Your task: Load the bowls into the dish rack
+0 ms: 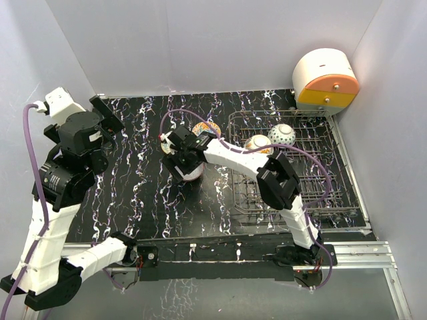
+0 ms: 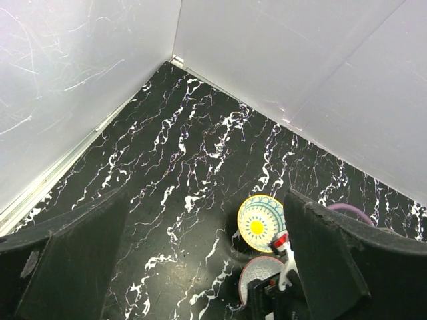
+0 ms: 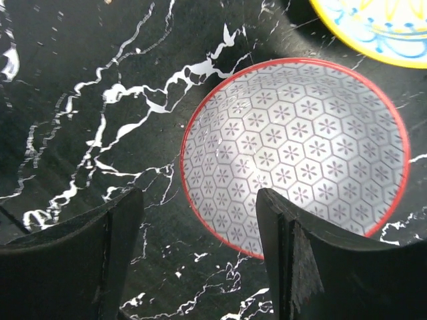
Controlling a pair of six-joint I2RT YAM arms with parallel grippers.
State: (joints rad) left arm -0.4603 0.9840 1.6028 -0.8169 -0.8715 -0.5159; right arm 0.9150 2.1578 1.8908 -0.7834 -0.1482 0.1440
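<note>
Grey-patterned bowl (image 3: 293,147) fills my right wrist view, right gripper (image 3: 197,223) spread astride its rim, only overhead shows a spotted bowl (image 1: 282,134) in the rack (image 1: 333,193), left gripper (image 2: 207,197) spread too.

lab booth: white panels (image 1: 200,40) boxing in a black marbled desk (image 1: 147,200) (left arm (image 1: 50,220) and right arm (image 1: 280,183) bolted at its edge).

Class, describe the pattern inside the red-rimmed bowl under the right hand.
The bowl has grey hexagons with small flowers on white; clearest in the right wrist view.
</note>
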